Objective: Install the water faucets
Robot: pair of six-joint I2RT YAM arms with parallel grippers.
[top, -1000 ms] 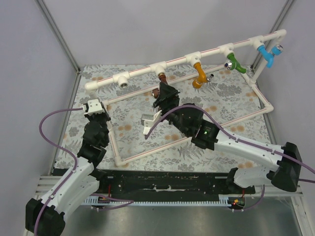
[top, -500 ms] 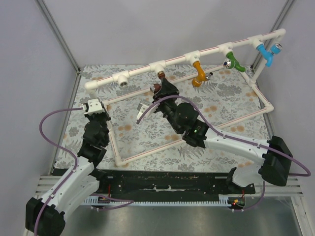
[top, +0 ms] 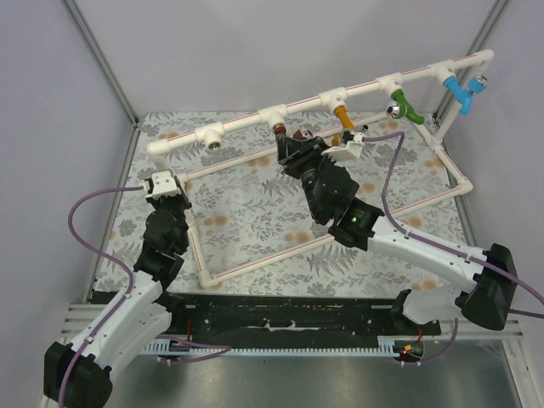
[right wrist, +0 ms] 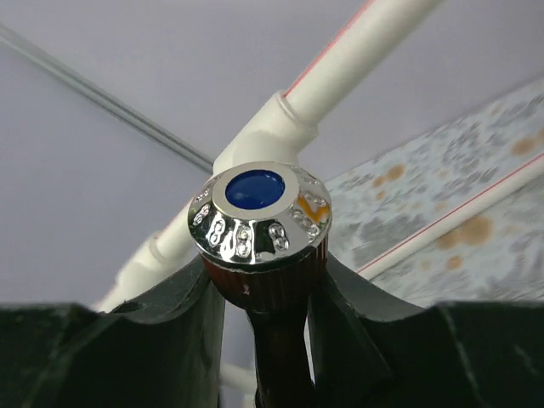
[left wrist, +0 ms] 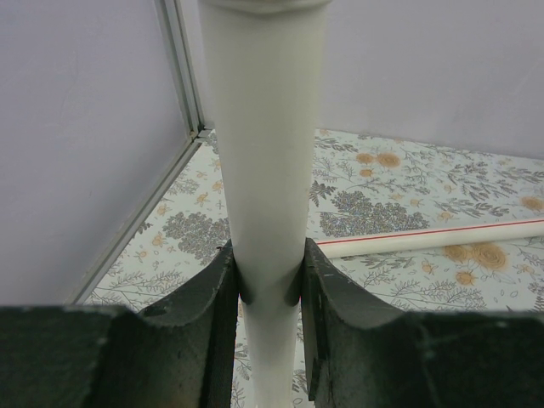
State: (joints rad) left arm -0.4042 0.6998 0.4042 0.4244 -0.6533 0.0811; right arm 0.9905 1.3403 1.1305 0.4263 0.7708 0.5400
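Note:
The dark reddish-brown faucet [top: 281, 133] hangs at the second tee [top: 274, 115] of the white pipe rail. My right gripper [top: 294, 146] is shut on it. In the right wrist view its chrome cap with a blue centre [right wrist: 259, 212] stands between my fingers [right wrist: 183, 331], just under the tee [right wrist: 272, 132]. The orange-yellow faucet [top: 341, 113] hangs from the third tee, partly hidden behind my right wrist. My left gripper [top: 166, 189] is shut on the upright white pipe [left wrist: 265, 170] at the frame's left corner.
A green tap [top: 406, 109] and a light blue tap [top: 461, 88] hang further right on the rail. The leftmost tee [top: 211, 136] holds no tap. The frame's lower pipes [top: 255, 263] lie on the floral mat [top: 246, 212]. Grey walls enclose the cell.
My right wrist has turned about the reddish-brown faucet, and its camera mount swung from the left side to the right. The gripper moved closer to the rail. The left arm has not moved.

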